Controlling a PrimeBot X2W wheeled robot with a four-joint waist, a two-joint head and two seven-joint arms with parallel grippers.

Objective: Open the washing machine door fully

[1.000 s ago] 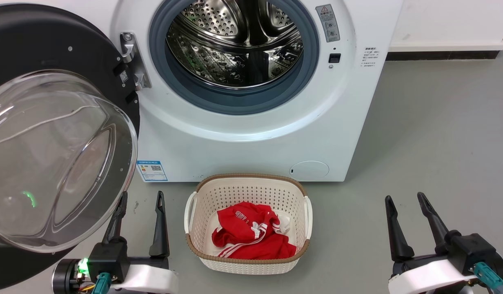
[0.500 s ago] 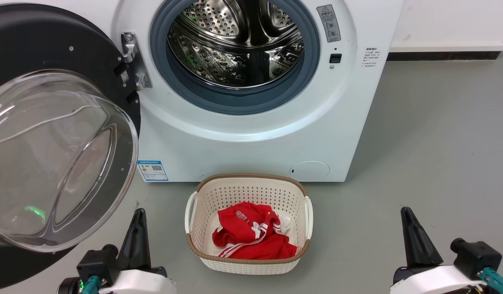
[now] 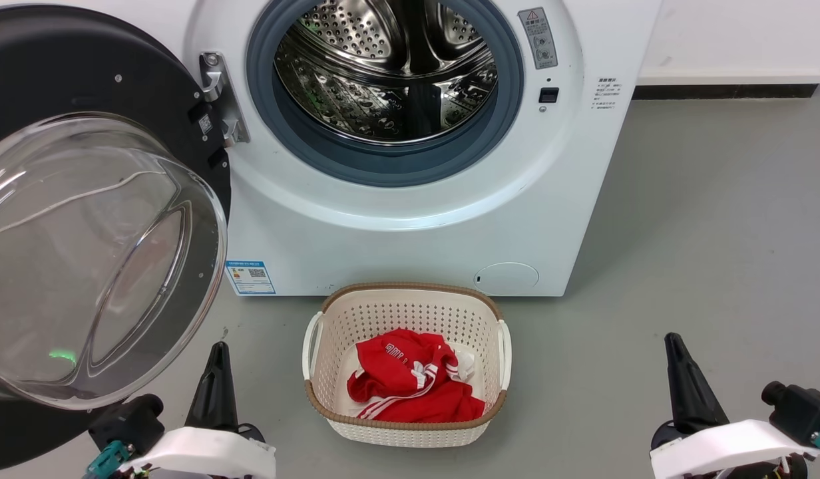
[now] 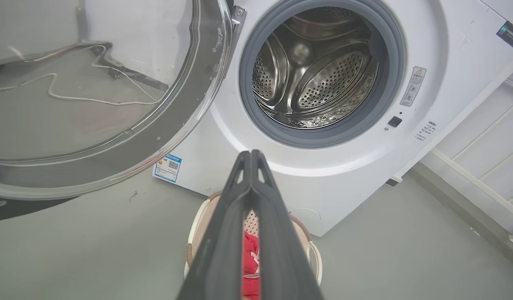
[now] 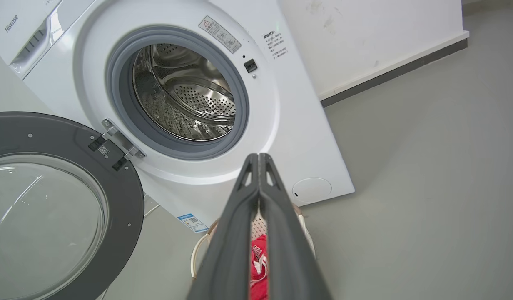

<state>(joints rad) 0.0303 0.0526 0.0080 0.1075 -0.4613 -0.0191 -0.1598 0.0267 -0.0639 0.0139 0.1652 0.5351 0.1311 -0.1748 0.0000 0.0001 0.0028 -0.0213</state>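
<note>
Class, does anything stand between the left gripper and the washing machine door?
Nothing visible does. The shut left gripper sits just right of the washing machine door, near its lower rim; the laundry basket stands further right.

The washing machine door [image 3: 84, 73] sticks far out on the left, the basket [image 3: 410, 290] blocks the floor [image 3: 703, 233] below the drum hole [image 3: 390, 73], and the hole stands open.
</note>
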